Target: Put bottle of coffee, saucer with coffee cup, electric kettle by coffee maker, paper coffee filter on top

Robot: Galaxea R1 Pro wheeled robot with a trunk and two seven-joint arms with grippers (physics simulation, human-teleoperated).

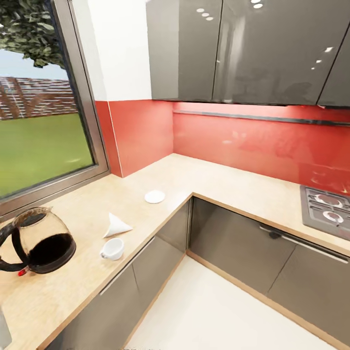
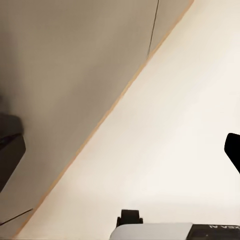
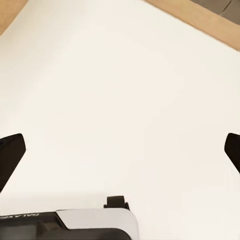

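The kitchen countertop (image 1: 218, 182) runs in an L under a red backsplash. On its left leg, the electric kettle (image 1: 41, 240) stands by the window, its glass holding dark liquid. The paper coffee filter (image 1: 115, 226) lies on its side. The coffee cup (image 1: 113, 249) sits just in front of it near the counter edge, and the saucer (image 1: 154, 196) lies farther back towards the corner. My left gripper (image 2: 120, 150) hangs open over pale floor beside a grey cabinet front. My right gripper (image 3: 120, 152) is open over the floor. The coffee maker, bottle of coffee and kitchen shelf are out of view.
A hob (image 1: 326, 206) is set into the counter at the right. Glossy grey wall cabinets (image 1: 243, 48) hang above the backsplash. A large window (image 1: 39, 121) borders the left leg. White floor (image 1: 218, 311) fills the inner corner. A pale sliver (image 1: 3, 333) at the lower left is cut off.
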